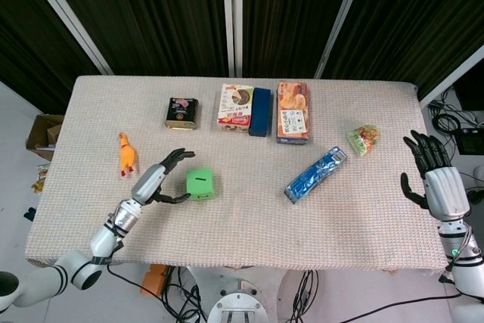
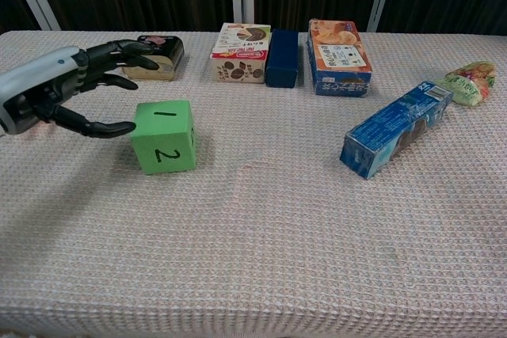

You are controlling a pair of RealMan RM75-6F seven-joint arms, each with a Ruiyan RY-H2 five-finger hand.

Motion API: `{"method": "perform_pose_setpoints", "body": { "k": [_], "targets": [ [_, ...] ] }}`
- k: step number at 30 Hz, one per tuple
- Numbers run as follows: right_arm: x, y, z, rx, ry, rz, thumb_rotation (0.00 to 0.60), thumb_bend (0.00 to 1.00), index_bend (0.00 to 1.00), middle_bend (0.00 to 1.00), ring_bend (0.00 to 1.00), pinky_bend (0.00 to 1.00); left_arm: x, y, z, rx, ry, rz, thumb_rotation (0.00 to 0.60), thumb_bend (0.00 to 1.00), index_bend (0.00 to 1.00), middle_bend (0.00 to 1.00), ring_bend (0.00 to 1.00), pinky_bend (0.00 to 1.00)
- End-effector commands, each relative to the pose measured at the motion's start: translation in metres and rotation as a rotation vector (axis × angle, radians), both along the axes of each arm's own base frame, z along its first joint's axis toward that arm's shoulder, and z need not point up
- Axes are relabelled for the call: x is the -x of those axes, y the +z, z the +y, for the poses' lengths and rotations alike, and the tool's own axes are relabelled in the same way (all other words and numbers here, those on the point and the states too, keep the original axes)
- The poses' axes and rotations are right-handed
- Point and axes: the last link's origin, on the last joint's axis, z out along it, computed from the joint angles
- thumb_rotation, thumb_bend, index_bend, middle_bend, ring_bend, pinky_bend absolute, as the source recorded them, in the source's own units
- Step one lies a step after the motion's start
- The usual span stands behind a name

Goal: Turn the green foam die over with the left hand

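Two hands in view. Left hand (image 2: 59, 89): open, fingers spread, holding nothing; its thumb tip reaches to the edge of the die, contact cannot be told. Right hand (image 1: 432, 175): open, fingers spread and pointing up, by the tabletop's (image 2: 261, 243) right edge, well apart from every item.

Green foam die (image 2: 164, 135): flat on the tabletop just beside the left hand's fingertips, on the side away from its wrist; the face towards the chest camera shows "2", the top face a single dash.

Yellow rubber chicken (image 1: 125, 154): lying near the left hand, on its outer side, apart from it.

Dark tin (image 2: 155, 55): beyond the left hand's fingers, partly hidden by them in the chest view.

Row beyond the die: brown-and-white snack box (image 2: 240, 54), dark blue box (image 2: 281, 58) touching it, orange biscuit box (image 2: 338, 58) just beside.

Blue packet (image 2: 398, 127): long, lying at a slant, between the two hands and nearer the right.

Green snack bag (image 2: 469, 83): just past the blue packet's far end, near the right hand.
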Motion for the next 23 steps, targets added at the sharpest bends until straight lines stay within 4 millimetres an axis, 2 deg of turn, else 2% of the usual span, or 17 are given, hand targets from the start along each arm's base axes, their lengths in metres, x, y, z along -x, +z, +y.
{"method": "perform_pose_setpoints", "body": {
  "k": [1, 6, 9, 11, 14, 19, 23],
  "targets": [
    [0.003, 0.005, 0.009, 0.013, -0.006, 0.016, 0.600, 0.48, 0.00, 0.00, 0.00, 0.00, 0.019, 0.045, -0.026, -0.125, -0.021, 0.138, 0.600, 0.18, 0.10, 0.10, 0.03, 0.16],
    [0.024, 0.002, 0.046, 0.029, -0.129, 0.160, 0.600, 0.44, 0.00, 0.00, 0.00, 0.00, 0.063, 0.110, -0.074, -0.289, 0.046, 0.526, 0.600, 0.19, 0.16, 0.09, 0.03, 0.16],
    [0.041, -0.008, 0.074, 0.028, -0.266, 0.262, 0.600, 0.36, 0.00, 0.00, 0.00, 0.00, 0.085, 0.135, -0.103, -0.409, 0.120, 0.663, 0.600, 0.18, 0.15, 0.08, 0.03, 0.16],
    [0.049, -0.017, 0.091, 0.005, -0.351, 0.265, 0.600, 0.33, 0.00, 0.00, 0.00, 0.00, 0.097, 0.143, -0.122, -0.448, 0.167, 0.691, 0.595, 0.18, 0.14, 0.08, 0.03, 0.16],
    [0.055, -0.027, 0.102, -0.022, -0.421, 0.188, 0.600, 0.31, 0.00, 0.00, 0.00, 0.00, 0.110, 0.147, -0.137, -0.465, 0.202, 0.695, 0.565, 0.18, 0.14, 0.08, 0.03, 0.16],
    [0.065, -0.027, 0.103, -0.034, -0.453, 0.124, 0.600, 0.31, 0.00, 0.00, 0.00, 0.00, 0.129, 0.150, -0.146, -0.512, 0.212, 0.795, 0.549, 0.18, 0.13, 0.07, 0.03, 0.16],
    [0.064, -0.026, 0.101, -0.032, -0.434, 0.145, 0.600, 0.32, 0.00, 0.00, 0.00, 0.00, 0.132, 0.153, -0.146, -0.552, 0.218, 0.826, 0.480, 0.18, 0.12, 0.07, 0.03, 0.16]
  ]
}}
